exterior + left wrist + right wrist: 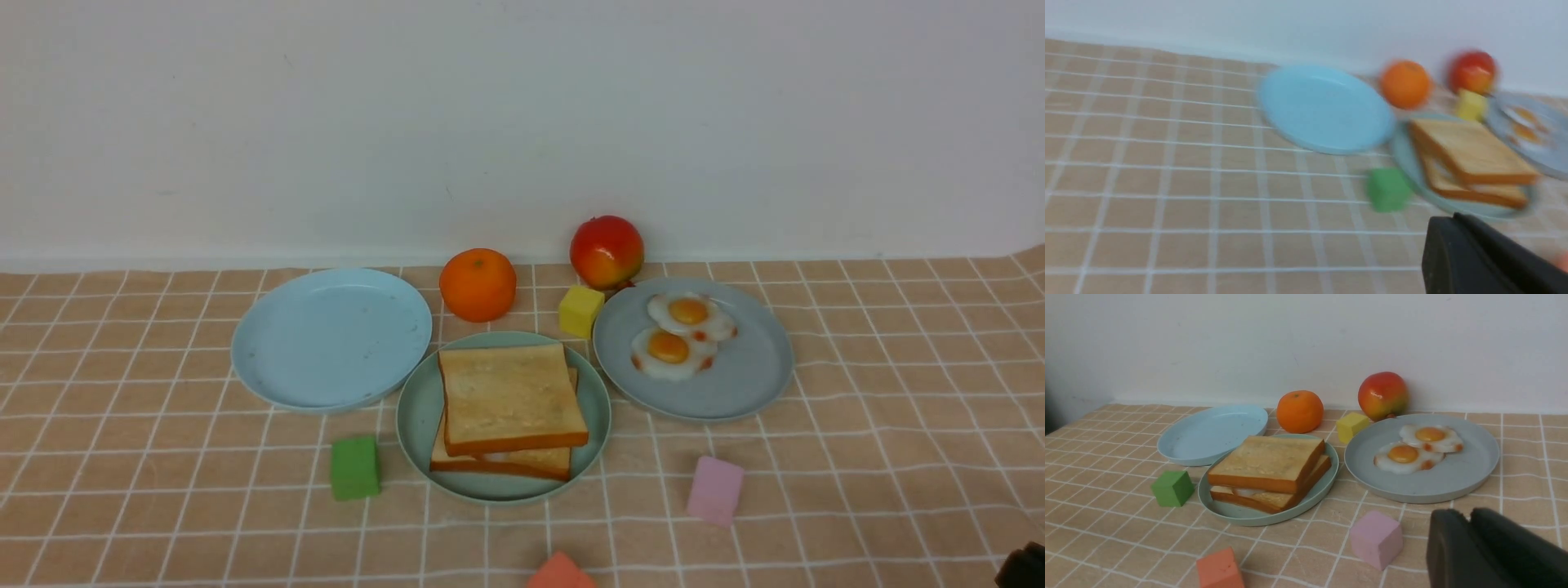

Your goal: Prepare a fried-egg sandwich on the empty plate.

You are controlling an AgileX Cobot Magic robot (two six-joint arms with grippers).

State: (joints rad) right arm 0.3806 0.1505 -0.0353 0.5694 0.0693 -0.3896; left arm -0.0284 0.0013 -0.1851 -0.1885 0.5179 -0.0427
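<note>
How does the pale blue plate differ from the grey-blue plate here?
The pale blue plate is bare, while the grey-blue plate carries two fried eggs. The pale blue plate lies on the robot's left of the sandwich plate, the grey-blue plate on its right. The pale blue one is a lighter sky tone, the grey-blue one duller. Both are round, low-rimmed and flat on the checked cloth.

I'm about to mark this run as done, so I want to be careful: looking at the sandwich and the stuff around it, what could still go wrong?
1. The top toast sits skewed and offset on the lower slice, so a nudge might slide it off.
2. Only a white sliver shows between the slices; whether the egg is centred cannot be told.
3. The right end effector hangs well clear of the pink cube but could knock it if it swings down that way.
</note>
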